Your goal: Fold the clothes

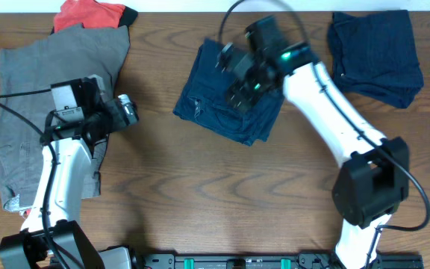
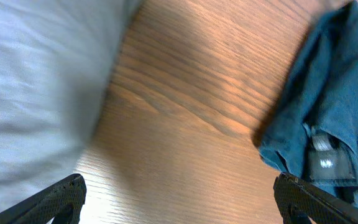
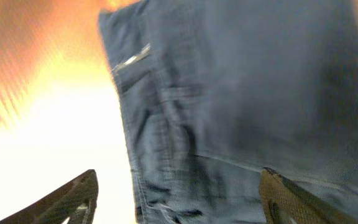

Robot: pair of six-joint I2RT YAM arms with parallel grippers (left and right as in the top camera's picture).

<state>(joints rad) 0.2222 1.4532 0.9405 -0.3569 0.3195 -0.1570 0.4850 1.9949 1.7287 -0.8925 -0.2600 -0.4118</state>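
Along the left edge of the counter (image 1: 163,172) lie spread shorts (image 1: 43,97), with a bunched garment (image 1: 88,13) behind them at the far left corner. Mid-counter, folded shorts (image 1: 200,97) sit beneath my right gripper (image 1: 237,90). A second folded pair (image 1: 375,56) fills the far right corner.

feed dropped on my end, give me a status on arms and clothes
Left end effector open, empty, over bare wooden table. Right end effector open above folded dark navy fabric shorts. Grey fabric garment spread unfolded at left. Nothing blocking.

We can read no text, brand or number anywhere. We do see a small dark label (image 2: 324,163) on the navy shorts (image 2: 334,93), but its pale print is too blurred to make out.
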